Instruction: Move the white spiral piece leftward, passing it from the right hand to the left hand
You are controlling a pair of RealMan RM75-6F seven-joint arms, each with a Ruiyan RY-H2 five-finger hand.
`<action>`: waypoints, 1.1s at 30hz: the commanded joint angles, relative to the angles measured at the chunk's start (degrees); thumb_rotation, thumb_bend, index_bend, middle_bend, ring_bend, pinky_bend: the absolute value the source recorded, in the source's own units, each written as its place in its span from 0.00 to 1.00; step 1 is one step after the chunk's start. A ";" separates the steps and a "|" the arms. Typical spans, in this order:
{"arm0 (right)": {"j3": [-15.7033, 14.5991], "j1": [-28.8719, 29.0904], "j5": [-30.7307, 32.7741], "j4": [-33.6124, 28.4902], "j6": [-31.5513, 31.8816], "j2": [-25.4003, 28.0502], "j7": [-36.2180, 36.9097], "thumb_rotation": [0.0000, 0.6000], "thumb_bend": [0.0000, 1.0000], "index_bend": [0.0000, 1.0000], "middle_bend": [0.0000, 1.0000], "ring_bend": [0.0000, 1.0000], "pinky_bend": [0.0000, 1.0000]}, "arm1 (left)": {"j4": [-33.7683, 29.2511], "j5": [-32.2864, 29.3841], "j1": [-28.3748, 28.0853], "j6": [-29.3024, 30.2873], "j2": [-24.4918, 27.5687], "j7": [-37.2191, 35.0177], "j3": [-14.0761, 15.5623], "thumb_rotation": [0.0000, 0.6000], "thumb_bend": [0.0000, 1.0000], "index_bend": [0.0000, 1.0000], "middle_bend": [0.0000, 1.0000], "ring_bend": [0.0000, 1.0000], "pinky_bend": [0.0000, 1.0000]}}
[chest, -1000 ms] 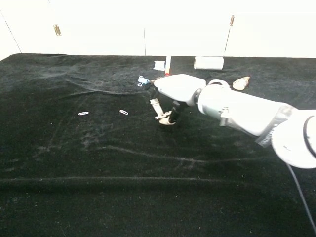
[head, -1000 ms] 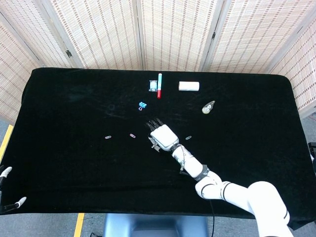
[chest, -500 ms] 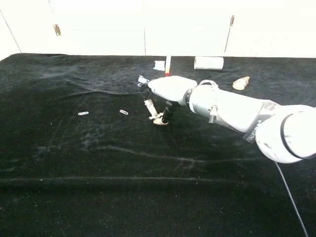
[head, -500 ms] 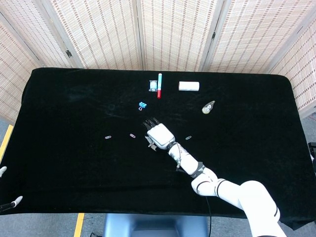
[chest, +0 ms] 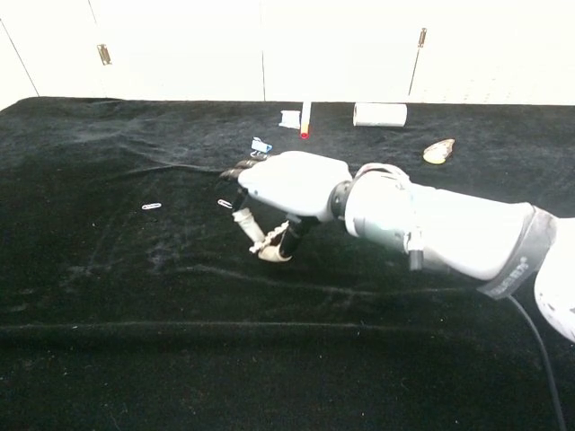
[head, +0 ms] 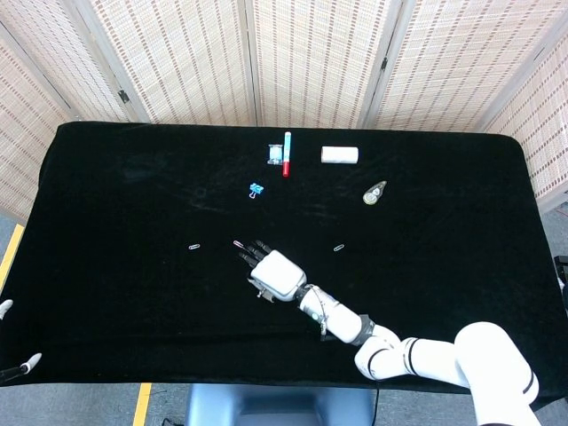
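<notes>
The white spiral piece [chest: 271,255] hangs just above the black cloth, pinched under my right hand [chest: 283,184] between the thumb and a finger. From the head view the right hand [head: 273,273] lies left of the table's centre, fingers pointing to the far left, and it covers most of the piece. Of my left hand [head: 18,337], two spread fingertips show at the lower left edge of the head view, off the table, with nothing between them. The chest view does not show it.
A blue binder clip [head: 257,189], a red-capped marker [head: 287,153], a white roll [head: 339,155] and a beige shell-like object [head: 374,193] lie at the back. Small paper clips [head: 194,246] [head: 238,242] [head: 339,248] lie near the hand.
My right hand has carried the spiral piece to the left and toward the front edge. The left hand's fingertips have slipped slightly further out at the frame's edge.
</notes>
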 commanded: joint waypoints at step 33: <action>-16.48 -32.00 -2.79 -30.31 40.99 33.30 -5.79 1.00 0.30 0.00 0.00 0.00 0.00 | -1.74 10.64 -3.15 1.94 -2.74 6.82 1.95 1.00 0.21 0.00 0.19 0.19 0.23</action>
